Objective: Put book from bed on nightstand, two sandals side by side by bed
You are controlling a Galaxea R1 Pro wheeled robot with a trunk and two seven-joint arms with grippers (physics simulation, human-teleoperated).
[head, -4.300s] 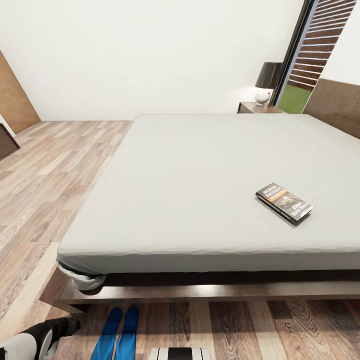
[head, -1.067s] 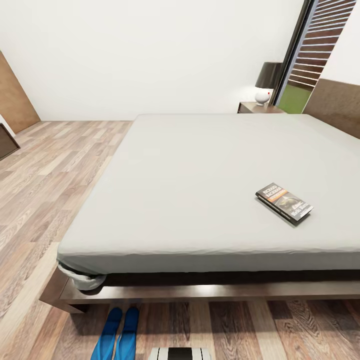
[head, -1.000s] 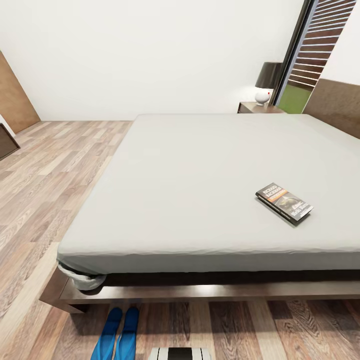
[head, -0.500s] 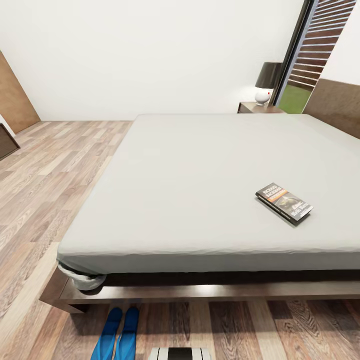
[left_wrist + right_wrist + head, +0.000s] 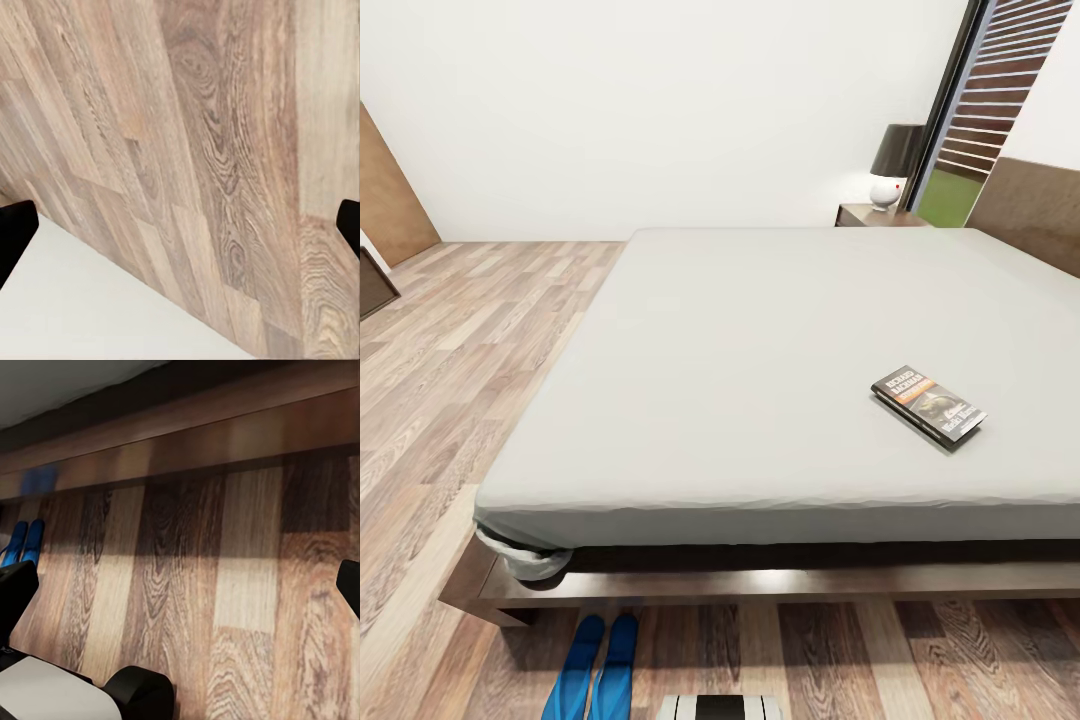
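Book flat on bed, toward right side, long axis diagonal; right arm judged nearer. Left claw and right claw both spread apart, empty, over floor.

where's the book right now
In the head view the book lies flat on the bed, toward the right side of the mattress and nearer its front edge than the nightstand at the far corner.
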